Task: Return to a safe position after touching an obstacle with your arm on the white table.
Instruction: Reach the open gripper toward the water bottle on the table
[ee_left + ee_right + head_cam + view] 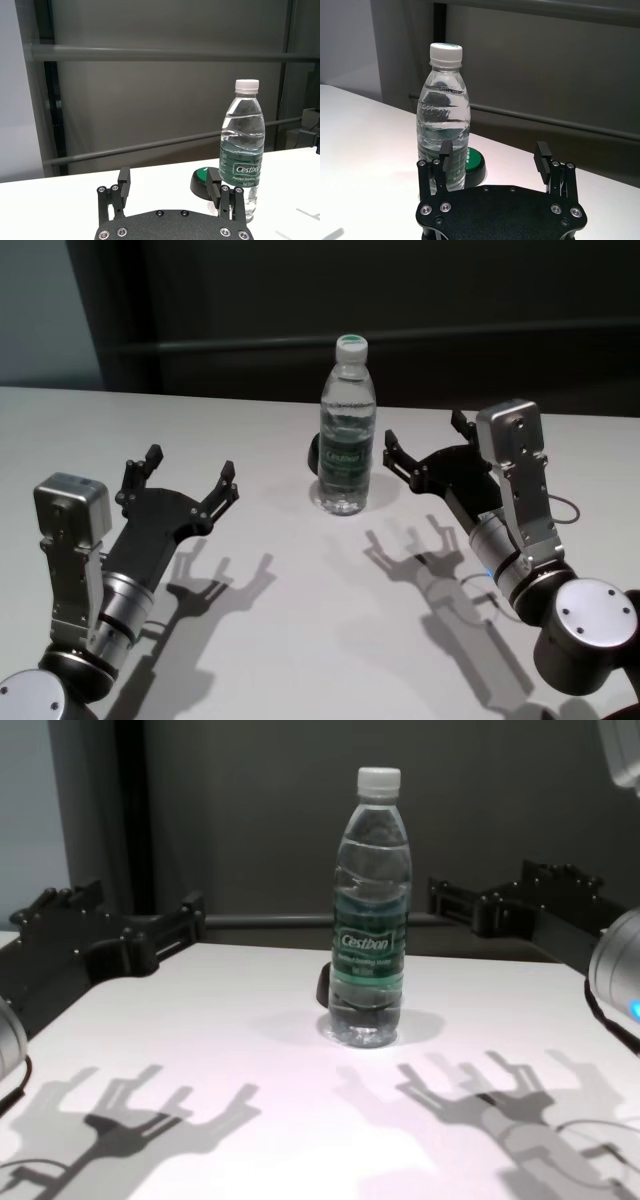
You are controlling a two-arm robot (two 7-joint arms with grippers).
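Clear plastic, the obstacle (347, 430) stands upright mid-way across the white table (300, 620), between our left gripper (180, 483) and right gripper (425, 443), both spread wide, touching nothing; full, top-heavy, slick: we judge its labelled waist the only sound hold

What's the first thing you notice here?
A tall clear bottle with a white cap stands upright in the middle of the white table. A small dark button with a green top sits just behind it. The left gripper and right gripper hover open on either side, not touching the bottle.
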